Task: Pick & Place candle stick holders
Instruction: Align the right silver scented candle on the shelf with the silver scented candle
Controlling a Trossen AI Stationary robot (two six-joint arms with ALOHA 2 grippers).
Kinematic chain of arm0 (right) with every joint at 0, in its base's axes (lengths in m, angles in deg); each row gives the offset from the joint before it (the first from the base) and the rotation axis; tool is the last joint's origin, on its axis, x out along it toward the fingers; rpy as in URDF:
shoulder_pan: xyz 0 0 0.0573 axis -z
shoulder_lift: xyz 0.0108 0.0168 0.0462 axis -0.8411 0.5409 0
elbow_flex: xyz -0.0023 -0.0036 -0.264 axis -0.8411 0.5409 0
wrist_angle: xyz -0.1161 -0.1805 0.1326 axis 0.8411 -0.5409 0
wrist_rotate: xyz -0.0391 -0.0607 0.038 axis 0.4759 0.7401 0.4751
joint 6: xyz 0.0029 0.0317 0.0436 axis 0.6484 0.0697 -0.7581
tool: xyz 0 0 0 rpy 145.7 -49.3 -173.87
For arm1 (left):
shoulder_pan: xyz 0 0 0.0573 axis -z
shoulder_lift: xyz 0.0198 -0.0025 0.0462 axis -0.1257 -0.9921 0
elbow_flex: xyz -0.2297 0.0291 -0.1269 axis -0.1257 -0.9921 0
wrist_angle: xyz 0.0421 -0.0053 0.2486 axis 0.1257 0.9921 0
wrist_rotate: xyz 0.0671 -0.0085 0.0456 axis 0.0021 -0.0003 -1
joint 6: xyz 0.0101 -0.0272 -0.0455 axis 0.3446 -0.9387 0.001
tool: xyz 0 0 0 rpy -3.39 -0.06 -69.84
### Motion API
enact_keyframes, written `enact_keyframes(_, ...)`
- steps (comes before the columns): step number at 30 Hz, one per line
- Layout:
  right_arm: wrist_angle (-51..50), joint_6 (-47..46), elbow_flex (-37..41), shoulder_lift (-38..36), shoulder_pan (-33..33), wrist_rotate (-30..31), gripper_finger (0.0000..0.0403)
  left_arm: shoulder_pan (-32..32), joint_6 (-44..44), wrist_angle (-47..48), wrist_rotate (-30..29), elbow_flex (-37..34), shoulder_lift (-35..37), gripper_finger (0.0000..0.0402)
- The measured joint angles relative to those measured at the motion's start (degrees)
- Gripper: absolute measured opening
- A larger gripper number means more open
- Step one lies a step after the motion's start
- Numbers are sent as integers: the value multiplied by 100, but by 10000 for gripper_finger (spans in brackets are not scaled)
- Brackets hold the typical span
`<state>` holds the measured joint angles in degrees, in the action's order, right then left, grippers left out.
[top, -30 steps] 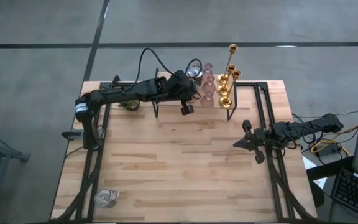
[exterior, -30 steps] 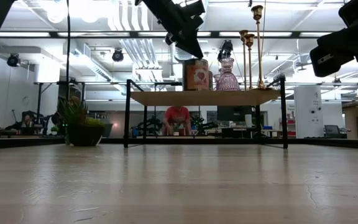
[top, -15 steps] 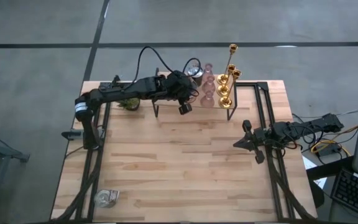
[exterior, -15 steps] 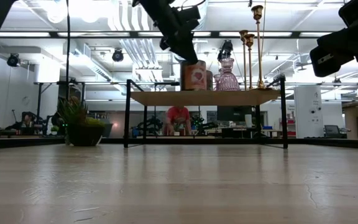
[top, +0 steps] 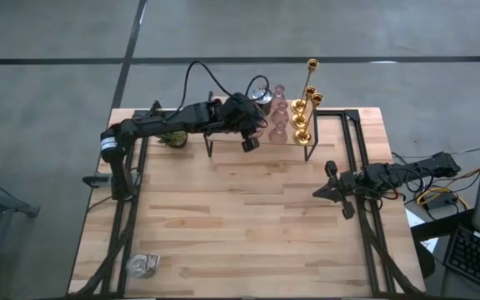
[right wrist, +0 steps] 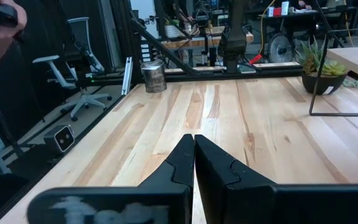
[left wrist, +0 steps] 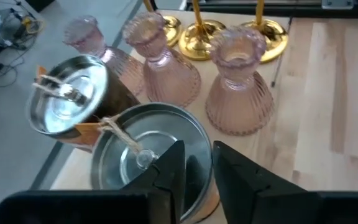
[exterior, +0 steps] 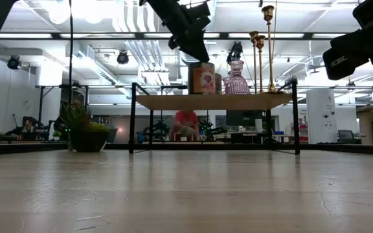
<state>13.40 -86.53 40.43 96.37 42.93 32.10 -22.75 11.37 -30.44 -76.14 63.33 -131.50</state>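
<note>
Now the left gripper [left wrist: 197,152] has just started to let go. A second ago its fingers were almost shut. Now they stand a little way apart, and the gripper is about as high as it was. Right under its tips sits a squat silvery metal cup with a knob and twine on its lid. The fingers look just off the cup's rim, though I cannot tell if one finger is still brushing it. The cup stands upright on its own on the small wooden shelf with thin black legs [exterior: 212,100], which stands at the far edge of the pale wooden table [top: 248,225]. So I think this cup has just been put down and this one drop is nearly done. Just beside it on the shelf is a second silvery cup [left wrist: 67,102]. Past them stand the three ribbed pink glass holders [left wrist: 238,87], and behind those the three tall shiny gold holders on round bases [top: 302,108]. One more small silvery cup [top: 142,265] still waits alone near the near left corner of the table, so the job is not over. The right gripper [right wrist: 194,140] is held still in the air by the right edge of the table, with its fingers pressed together and nothing in them.
</note>
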Motion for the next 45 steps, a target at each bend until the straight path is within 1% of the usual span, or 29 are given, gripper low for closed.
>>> enact_keyframes(5, 0, 0, 0, 0, 0, 0, 8, 38, 122, -209, -154, 18, 91, 114)
enact_keyframes(8, 1, 0, 0, 0, 0, -1, 8, 55, 125, -116, -157, 22, 273, 128)
enact_keyframes(11, 0, 0, 0, 0, 0, -2, 8, 59, 132, 271, -153, -13, 473, 138)
enact_keyframes(15, 2, 0, 0, 0, 0, -1, 8, 57, 29, 947, -179, -17, 645, 139)
enact_keyframes(19, 0, 0, 0, 0, 0, 0, 8, 57, -209, 1536, -702, -87, 643, 138)
enact_keyframes(21, 0, 0, 0, 0, 0, -1, 8, 47, -242, 1436, -785, -267, 623, 138)
enact_keyframes(28, 0, 0, 0, 0, 0, -2, 8, 22, -183, 753, -822, -1245, 619, 138)
enact_keyframes(33, 0, 0, 0, 0, 0, -2, 8, 20, 2, 61, -864, -1759, 621, 138)
enact_keyframes(38, 0, 0, 0, 0, 0, -1, 8, 20, 188, -732, -989, -2086, 621, 138)
enact_keyframes(41, 0, 0, 0, 0, 0, 0, 8, 20, 321, -1057, -1245, -2168, 622, 138)
enact_keyframes(45, 0, 0, 0, 0, 0, 0, 8, 20, 355, -1362, -1263, -2179, 625, 138)
